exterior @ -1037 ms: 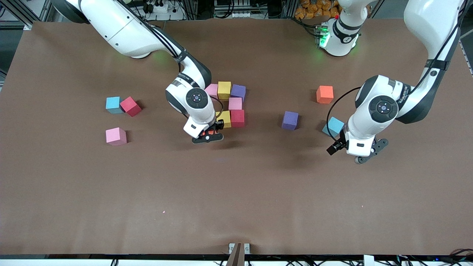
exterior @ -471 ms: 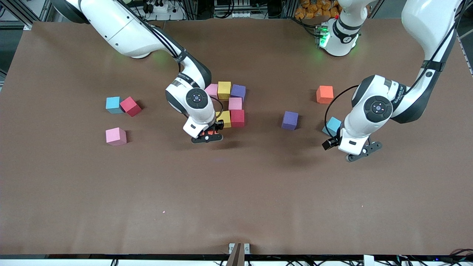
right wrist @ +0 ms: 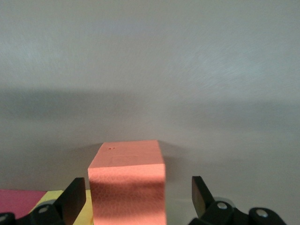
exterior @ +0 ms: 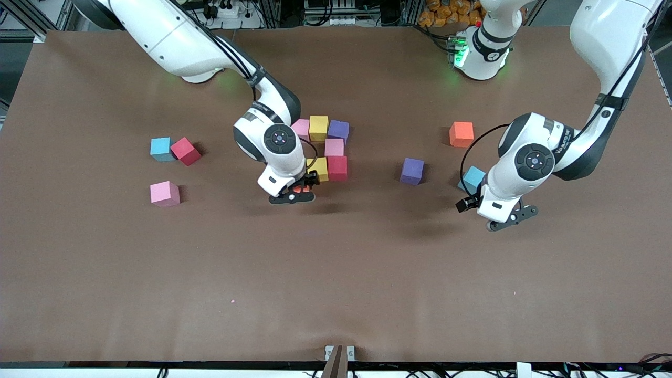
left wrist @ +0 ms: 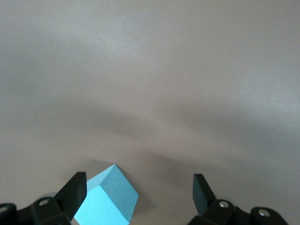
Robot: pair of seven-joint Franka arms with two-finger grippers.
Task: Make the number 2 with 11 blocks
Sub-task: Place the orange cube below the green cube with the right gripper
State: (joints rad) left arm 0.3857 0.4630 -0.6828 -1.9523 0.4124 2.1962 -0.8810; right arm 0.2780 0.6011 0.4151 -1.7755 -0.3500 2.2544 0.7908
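The cluster of blocks has a row of pink [exterior: 301, 128], yellow [exterior: 318, 127] and purple [exterior: 338, 130], a single pink block [exterior: 334, 147], then red [exterior: 337, 168] and yellow [exterior: 318, 169]. An orange block [right wrist: 127, 183] stands on the table beside that yellow one, mostly hidden under my right hand in the front view. My right gripper [exterior: 292, 198] [right wrist: 137, 197] is open, its fingers either side of the orange block and clear of it. My left gripper [exterior: 508, 220] [left wrist: 139, 192] is open over a light blue block [exterior: 474, 178] [left wrist: 107, 199], which lies close to one finger.
Loose blocks lie around: purple [exterior: 412, 171] and orange [exterior: 461, 134] toward the left arm's end; light blue [exterior: 160, 149], red [exterior: 185, 151] and pink [exterior: 165, 193] toward the right arm's end. The brown table [exterior: 336, 283] is bare near the front camera.
My right gripper has opened and let go of the orange block, which stays beside the yellow one. My left gripper has drifted toward the light blue block.
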